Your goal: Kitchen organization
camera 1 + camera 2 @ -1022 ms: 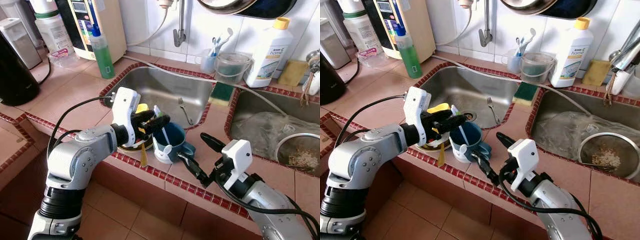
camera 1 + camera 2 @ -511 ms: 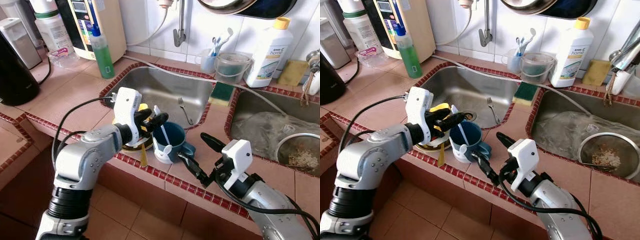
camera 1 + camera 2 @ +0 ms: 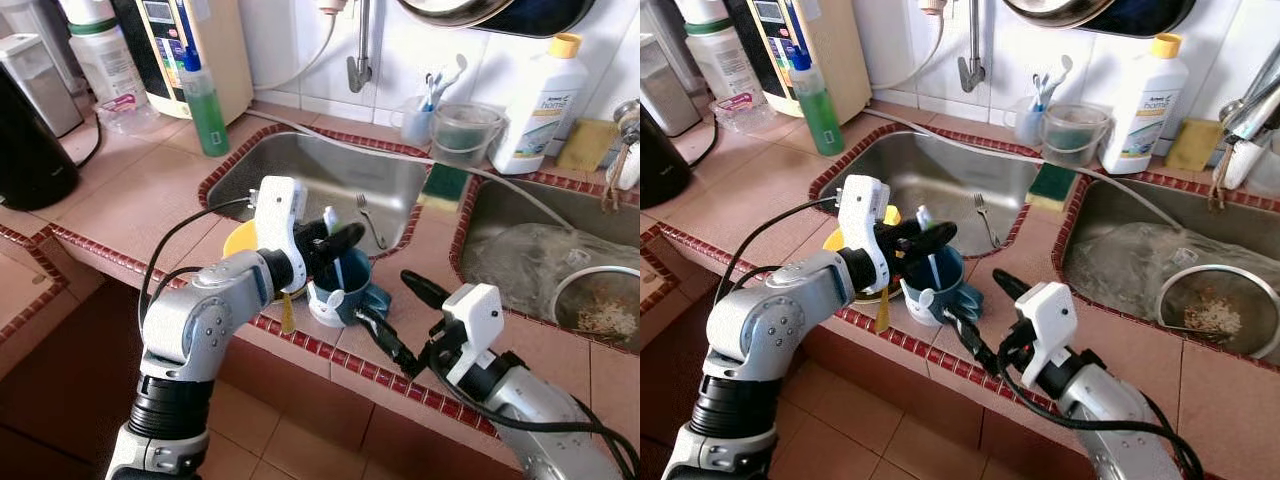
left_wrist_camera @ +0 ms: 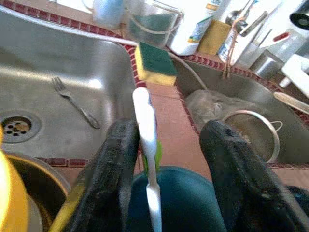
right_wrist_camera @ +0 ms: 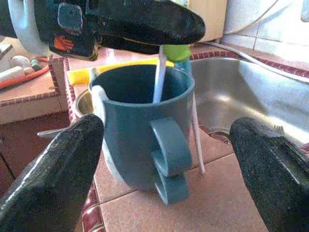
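White toothbrush [image 4: 147, 159] upright in teal mug [image 5: 140, 128], between spread fingers of left gripper [image 3: 335, 250]; nearer than right gripper [image 3: 398, 318], also spread, facing mug handle.

Teal mug [image 5: 145, 130], white toothbrush [image 4: 146, 145]

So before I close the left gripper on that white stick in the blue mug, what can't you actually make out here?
- White utensil: its lower end is hidden inside the blue mug in every view.
- Whether the left gripper fingers touch it: unclear in the left wrist view.
- Bowl under the yellow item: hidden by the left arm in the eye views.
- Strainer contents: too small to identify.
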You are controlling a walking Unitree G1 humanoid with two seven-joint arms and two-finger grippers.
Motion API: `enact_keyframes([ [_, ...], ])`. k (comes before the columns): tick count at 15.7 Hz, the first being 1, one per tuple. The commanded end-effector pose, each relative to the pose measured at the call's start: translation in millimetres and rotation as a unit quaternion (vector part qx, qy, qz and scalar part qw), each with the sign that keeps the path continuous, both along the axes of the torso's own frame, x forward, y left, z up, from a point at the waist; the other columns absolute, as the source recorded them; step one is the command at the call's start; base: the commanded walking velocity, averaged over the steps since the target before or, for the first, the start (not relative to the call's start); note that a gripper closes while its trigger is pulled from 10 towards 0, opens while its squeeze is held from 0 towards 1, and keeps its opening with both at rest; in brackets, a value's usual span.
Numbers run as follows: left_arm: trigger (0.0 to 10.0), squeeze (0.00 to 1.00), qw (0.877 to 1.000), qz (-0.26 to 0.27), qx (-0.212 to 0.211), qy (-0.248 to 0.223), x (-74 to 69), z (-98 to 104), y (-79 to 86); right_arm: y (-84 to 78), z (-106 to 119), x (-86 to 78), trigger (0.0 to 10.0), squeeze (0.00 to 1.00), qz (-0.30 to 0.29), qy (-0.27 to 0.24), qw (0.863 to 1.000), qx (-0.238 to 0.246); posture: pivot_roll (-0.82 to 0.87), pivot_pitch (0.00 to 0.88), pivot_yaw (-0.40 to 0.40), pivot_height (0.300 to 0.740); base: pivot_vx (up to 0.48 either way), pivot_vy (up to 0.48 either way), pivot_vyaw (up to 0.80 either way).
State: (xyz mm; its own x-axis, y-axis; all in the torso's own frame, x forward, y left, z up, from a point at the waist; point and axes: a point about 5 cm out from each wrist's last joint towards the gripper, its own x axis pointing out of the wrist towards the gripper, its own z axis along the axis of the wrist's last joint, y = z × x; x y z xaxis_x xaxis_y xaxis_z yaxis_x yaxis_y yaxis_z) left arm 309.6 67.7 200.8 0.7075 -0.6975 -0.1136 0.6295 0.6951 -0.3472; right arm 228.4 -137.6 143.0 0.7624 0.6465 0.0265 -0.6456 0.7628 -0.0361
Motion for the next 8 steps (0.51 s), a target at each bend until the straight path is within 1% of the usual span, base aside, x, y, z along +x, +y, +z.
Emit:
enact_keyframes([
  [1,0.0,0.0,1.0,0.002,0.0,-0.004,0.9,2.0,3.1,2.1,1.9,-1.8,10.0,0.0,0.004,-0.004,1.0,-0.001,-0.17,0.076,0.086,0.74,0.0,0.0,0.0],
  [8,0.0,0.0,1.0,0.004,-0.006,-0.009,1.5,3.4,4.8,2.6,2.1,-1.9,10.0,0.0,0.005,-0.006,1.0,-0.002,-0.17,0.063,0.087,0.74,0.0,0.0,0.0],
])
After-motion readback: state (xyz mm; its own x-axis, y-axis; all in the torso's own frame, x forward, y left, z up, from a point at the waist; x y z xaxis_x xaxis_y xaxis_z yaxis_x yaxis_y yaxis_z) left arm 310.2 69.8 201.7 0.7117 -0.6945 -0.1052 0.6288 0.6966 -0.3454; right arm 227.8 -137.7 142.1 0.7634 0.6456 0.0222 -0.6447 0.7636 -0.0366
